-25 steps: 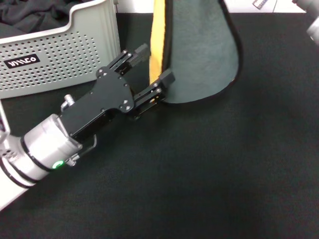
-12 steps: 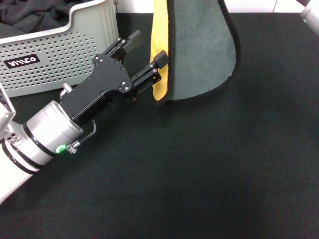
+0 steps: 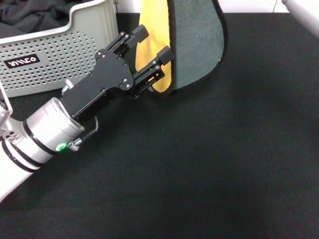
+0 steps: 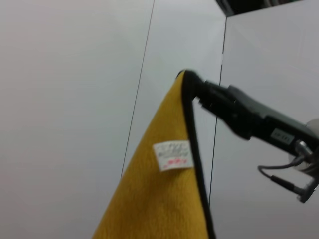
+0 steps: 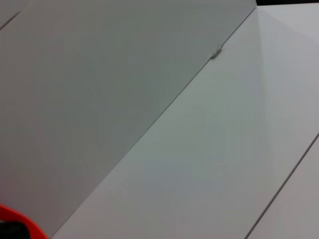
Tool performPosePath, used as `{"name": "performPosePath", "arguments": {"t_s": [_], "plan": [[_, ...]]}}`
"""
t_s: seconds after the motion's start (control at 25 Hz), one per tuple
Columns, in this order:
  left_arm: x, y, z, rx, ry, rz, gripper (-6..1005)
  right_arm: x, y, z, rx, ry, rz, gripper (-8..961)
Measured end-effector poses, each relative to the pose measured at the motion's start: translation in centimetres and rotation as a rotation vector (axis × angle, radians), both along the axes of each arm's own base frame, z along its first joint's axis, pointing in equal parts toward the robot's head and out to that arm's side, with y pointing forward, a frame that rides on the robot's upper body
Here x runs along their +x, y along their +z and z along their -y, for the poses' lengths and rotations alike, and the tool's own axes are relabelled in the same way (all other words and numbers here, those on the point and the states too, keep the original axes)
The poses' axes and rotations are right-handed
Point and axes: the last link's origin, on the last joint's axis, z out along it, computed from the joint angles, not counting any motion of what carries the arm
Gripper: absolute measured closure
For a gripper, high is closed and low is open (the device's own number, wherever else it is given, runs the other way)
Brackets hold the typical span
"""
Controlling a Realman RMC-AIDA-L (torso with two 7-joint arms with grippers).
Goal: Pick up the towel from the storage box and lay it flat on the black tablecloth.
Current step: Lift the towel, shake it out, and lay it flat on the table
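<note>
Head view: at far left the storage box (image 3: 55, 55) is seen at the rear edge of the worktop, with a dark cloth (image 3: 30, 12) lying inside it. Just to its right, the left end effector (image 3: 153, 45) is held with its two fingers spread, the hanging edge of the towel (image 3: 192, 45) lying at or between them; contact cannot be confirmed.

The towel is out of the box and hangs folded, yellow face toward the box, grey-green face rightward, its lower hem near the black tablecloth (image 3: 209, 169). In the left wrist view its top corner is pinched by the right end effector (image 4: 197, 92), just above the white label (image 4: 173, 155).

Risks judged:
- A closure on a doubled fold, or a miss of the hem, would leave the towel bunched.
- A drift leftward could snag the box wall.

Open tablecloth is available to the right and in front.
</note>
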Motion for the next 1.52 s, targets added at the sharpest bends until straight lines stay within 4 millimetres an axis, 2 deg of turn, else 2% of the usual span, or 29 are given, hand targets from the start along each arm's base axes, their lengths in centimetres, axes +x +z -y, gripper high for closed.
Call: {"name": "performPosePath", "arguments": {"t_s": [0.16,0.56,0.92,1.36,1.52], "plan": [[-0.1,0.0,-0.1,0.010,0.008,-0.013,229,-0.3,-0.2,-0.2,-0.013,0.001,-0.010,939],[0.0,-0.6,-1.8,0.012,0.053,-0.066,230,-1.2,-1.5,-0.7,-0.061,0.011,-0.016,939],[0.3,-0.5,-2.2,0.013,0.050,-0.062,231,-1.5,-2.3,-1.5,-0.084,0.003,-0.021,939],[0.2,-0.9,-3.4,0.019,0.094,-0.105,233,-2.1,-2.5,-1.2,-0.101,0.019,-0.031,938],[-0.6,-0.8,-3.6,0.035,0.147,-0.109,233,-2.2,-2.4,-1.0,-0.099,0.022,-0.035,938]]}}
